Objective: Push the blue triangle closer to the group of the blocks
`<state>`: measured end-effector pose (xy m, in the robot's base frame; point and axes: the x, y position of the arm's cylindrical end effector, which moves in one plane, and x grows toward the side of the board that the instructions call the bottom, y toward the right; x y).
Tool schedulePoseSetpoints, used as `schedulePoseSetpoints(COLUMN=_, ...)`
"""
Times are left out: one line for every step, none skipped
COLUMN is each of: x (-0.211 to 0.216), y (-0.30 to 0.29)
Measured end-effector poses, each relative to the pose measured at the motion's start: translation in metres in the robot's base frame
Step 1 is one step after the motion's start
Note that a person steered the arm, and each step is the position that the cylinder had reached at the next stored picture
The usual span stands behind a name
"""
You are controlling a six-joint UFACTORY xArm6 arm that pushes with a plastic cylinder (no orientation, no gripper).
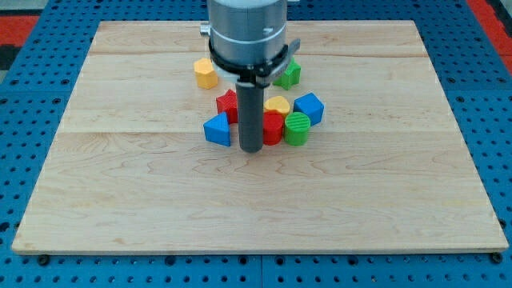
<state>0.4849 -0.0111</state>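
Tip (251,149) stood bare, pinching nothing, just right of blue triangle (217,130), which nearly touched the cluster's red block (228,105). Advised repositioning left, then pushing gently rightward.

A single camera looks down at a slant onto the desk (120,200) from its near edge, set fairly high and facing the far side. The whole wooden top fits in the frame, its far edge narrower at the top of the frame, with blue pegboard (24,160) showing along the left, right and bottom margins. The arm's grey housing (246,28) enters from the top centre and is cut off by the frame edge. No second view exists to compare.
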Motion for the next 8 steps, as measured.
schedulePoseSetpoints(x=0.03, y=-0.032)
schedulePoseSetpoints(x=0.027, y=-0.093)
schedulePoseSetpoints(x=0.002, y=-0.108)
schedulePoseSetpoints(x=-0.018, y=-0.097)
schedulePoseSetpoints(x=-0.031, y=-0.069)
schedulePoseSetpoints(x=-0.04, y=-0.053)
schedulePoseSetpoints(x=-0.048, y=-0.048)
schedulePoseSetpoints(x=-0.048, y=-0.048)
